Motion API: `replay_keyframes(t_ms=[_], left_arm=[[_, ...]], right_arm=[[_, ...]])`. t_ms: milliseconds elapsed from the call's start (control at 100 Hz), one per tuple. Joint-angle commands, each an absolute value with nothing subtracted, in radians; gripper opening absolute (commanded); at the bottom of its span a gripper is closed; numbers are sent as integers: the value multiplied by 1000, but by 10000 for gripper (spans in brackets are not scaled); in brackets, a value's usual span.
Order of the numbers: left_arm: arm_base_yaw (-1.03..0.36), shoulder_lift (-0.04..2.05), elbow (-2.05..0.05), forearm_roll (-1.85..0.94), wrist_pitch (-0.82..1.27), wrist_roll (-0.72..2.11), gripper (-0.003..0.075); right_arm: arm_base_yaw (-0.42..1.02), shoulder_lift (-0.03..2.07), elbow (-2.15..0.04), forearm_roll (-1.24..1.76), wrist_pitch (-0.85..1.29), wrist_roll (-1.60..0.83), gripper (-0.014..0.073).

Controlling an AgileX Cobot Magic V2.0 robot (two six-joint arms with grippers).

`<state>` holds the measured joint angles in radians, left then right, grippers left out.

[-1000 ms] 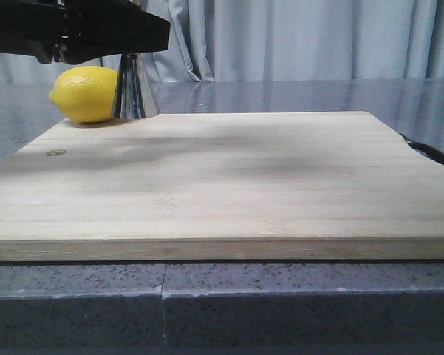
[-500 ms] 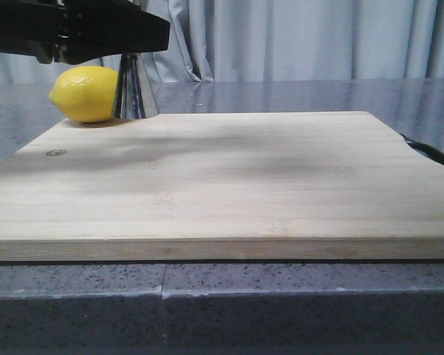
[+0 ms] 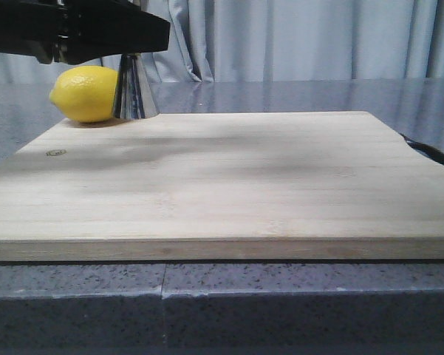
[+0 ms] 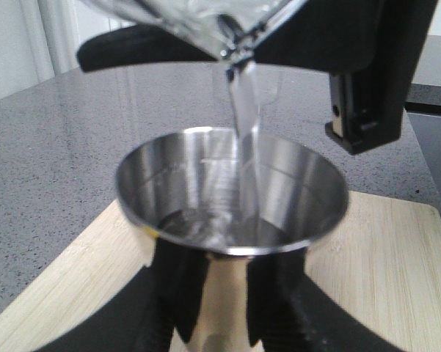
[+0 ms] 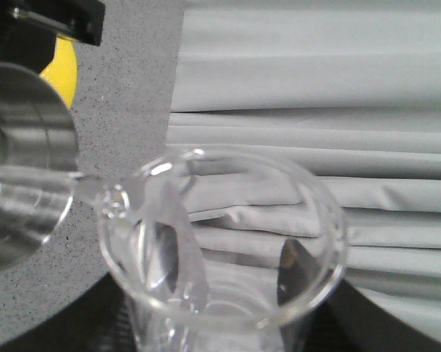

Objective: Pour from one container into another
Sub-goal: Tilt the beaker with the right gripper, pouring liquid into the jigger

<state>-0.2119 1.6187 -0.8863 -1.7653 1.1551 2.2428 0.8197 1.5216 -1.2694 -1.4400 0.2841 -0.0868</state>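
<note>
Tipping the beaker point(image 5: 220, 249) it grips, the right pincer point(image 5: 220, 341) streams water into the jigger point(image 4: 231, 198), which the left pincer point(image 4: 220, 308) clamps steady.

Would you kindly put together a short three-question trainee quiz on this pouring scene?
1. True or false: a clear stream is falling from the glass beaker into the steel jigger.
2. What lies right beside the jigger in the front view? A) a lime B) a lemon C) a spoon
3. Fill in: the jigger is held above the ____ cutting board.

Key: 1 true; 2 B; 3 wooden. The left gripper clasps the jigger; the right gripper holds the tilted beaker.
</note>
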Motion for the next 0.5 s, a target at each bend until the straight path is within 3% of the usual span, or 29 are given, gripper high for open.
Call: replay_keyframes(t_ms=[0,490], left_arm=[[-219,1574,-913,-1850,1256,2236,218],[-219,1574,-913,-1850,1256,2236,218]], right_arm=[[819,1484,-1308,-1491,280,-89,279],[819,1484,-1308,-1579,286,-89,279]])
